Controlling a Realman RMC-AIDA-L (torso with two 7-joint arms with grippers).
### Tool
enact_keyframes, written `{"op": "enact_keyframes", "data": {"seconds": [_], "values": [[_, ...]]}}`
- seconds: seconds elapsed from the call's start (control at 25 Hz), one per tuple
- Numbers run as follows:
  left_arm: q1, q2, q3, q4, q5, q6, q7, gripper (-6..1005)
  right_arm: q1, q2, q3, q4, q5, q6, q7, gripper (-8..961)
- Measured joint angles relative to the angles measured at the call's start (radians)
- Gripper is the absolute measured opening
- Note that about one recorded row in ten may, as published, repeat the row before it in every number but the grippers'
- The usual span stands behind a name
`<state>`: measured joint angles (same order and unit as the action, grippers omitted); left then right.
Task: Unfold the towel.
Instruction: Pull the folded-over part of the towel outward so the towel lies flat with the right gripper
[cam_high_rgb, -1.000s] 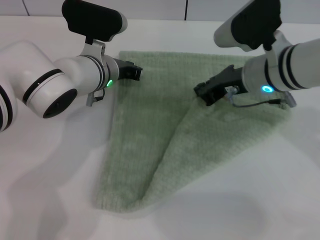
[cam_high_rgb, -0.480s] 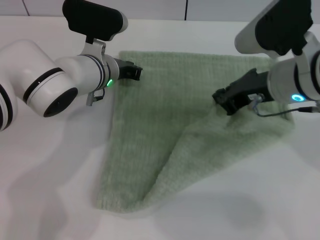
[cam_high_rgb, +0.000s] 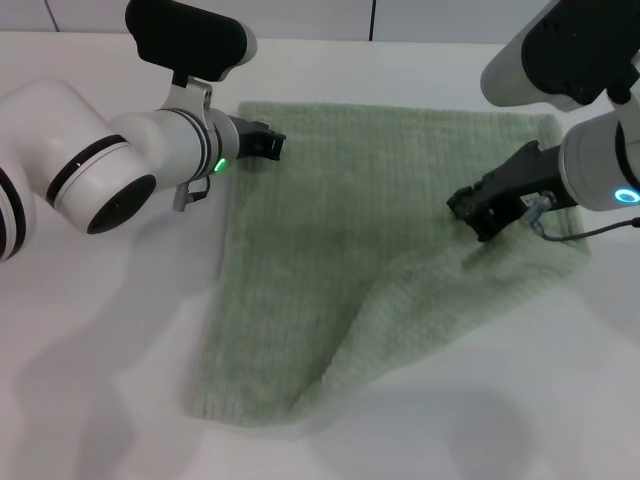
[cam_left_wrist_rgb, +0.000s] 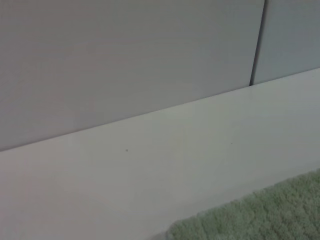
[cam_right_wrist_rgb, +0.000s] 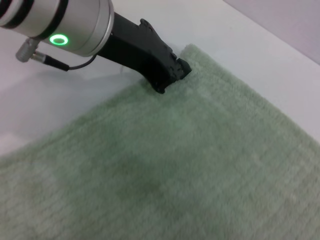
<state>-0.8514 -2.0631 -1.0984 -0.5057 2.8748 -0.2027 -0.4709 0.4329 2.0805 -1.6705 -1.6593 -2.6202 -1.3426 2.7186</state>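
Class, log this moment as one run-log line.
left end effector: pinning pale green terry towel corner | right end effector: gripping folded flap

The right gripper (cam_high_rgb: 475, 210) drags the towel's (cam_high_rgb: 330, 250) folded flap further toward the right, so way more of the lower layer shows.

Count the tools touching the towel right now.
2. The left tool sits on the towel at its far left corner. The right tool is at the folded flap on the right side. None hidden.
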Motion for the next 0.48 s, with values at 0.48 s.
{"op": "enact_keyframes", "data": {"seconds": [0.48], "values": [[0.002, 0.0, -0.001, -0.002, -0.001, -0.007, 0.01, -1, 0.118, -0.001, -0.002, -0.01, -0.055, -0.226, 0.093, 23]]}}
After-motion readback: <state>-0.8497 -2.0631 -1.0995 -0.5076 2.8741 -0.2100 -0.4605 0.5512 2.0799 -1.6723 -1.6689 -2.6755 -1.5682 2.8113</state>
